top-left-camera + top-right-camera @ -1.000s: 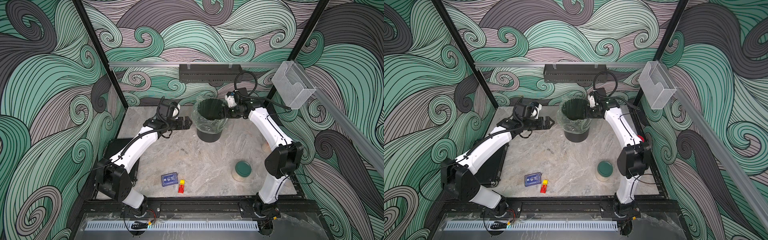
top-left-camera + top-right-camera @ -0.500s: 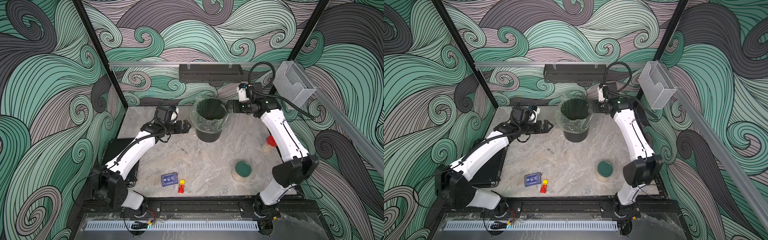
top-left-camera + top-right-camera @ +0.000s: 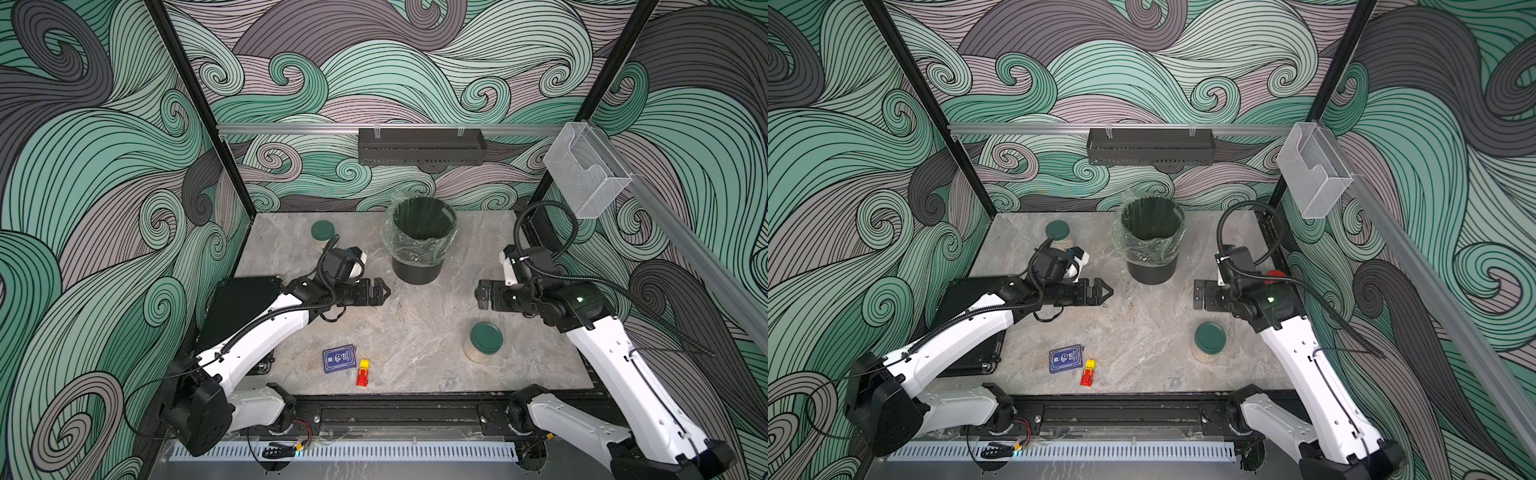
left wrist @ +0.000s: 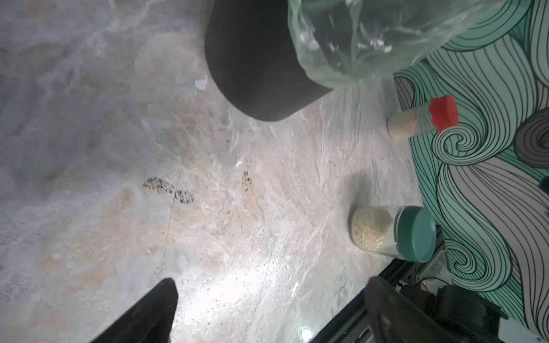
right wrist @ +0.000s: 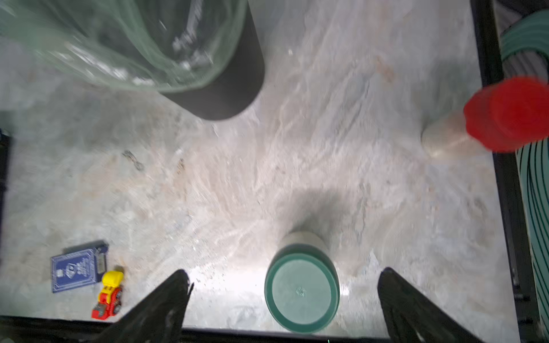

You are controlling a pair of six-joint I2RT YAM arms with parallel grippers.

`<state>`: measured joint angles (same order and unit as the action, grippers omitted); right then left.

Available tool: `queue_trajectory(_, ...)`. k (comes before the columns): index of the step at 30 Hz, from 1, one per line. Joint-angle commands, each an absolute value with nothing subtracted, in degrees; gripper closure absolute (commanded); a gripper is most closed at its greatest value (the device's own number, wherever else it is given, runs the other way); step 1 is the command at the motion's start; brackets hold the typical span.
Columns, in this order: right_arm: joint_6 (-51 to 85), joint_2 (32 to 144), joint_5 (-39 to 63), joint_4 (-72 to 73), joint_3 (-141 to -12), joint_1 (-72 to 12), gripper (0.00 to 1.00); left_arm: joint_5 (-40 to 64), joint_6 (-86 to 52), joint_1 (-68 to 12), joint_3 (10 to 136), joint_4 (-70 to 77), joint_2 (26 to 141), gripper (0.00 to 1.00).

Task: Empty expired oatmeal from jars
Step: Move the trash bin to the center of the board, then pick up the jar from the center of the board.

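Note:
Three jars hold pale oatmeal (image 4: 370,228). One green-lidded jar (image 3: 484,341) (image 3: 1209,340) (image 5: 301,285) stands at the front right. A second green-lidded jar (image 3: 323,232) (image 3: 1057,230) stands at the back left. The red-lidded jar (image 3: 1273,274) (image 5: 490,118) (image 4: 421,118) is by the right wall, mostly hidden behind my right arm. My right gripper (image 3: 482,294) (image 5: 285,277) hangs open and empty, just behind the front jar. My left gripper (image 3: 384,292) (image 4: 273,297) is open and empty, left of the bin.
The black bin (image 3: 417,272) (image 3: 1152,272) with a clear liner stands at the back centre. A blue card box (image 3: 340,358) and a red-yellow toy car (image 3: 363,372) lie near the front edge. A black pad (image 3: 241,307) lies at the left.
My right gripper has left the bin's rim, swung out toward the front right and opened. My left gripper has drawn back from beside the bin toward the front.

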<state>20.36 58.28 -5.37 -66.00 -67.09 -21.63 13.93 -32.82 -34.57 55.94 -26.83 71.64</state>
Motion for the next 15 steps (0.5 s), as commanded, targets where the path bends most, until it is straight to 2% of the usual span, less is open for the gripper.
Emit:
queue_trajectory(1,22.2,57.8,-3.6,-75.4,-63.8,-22.2,0.03,12.6,-35.3,-36.5,54.5,-24.7,69.5,0.01)
queue_trajectory(7,23.5,56.8,-4.1,-80.3,-61.5,-23.2,0.02,13.1,-36.0,-37.8,52.5,-22.5,70.4,0.01)
queue_trajectory(15,25.6,59.7,-2.4,-73.4,-56.6,-24.5,0.01,15.3,-34.8,-38.0,53.4,-21.9,72.5,0.01)
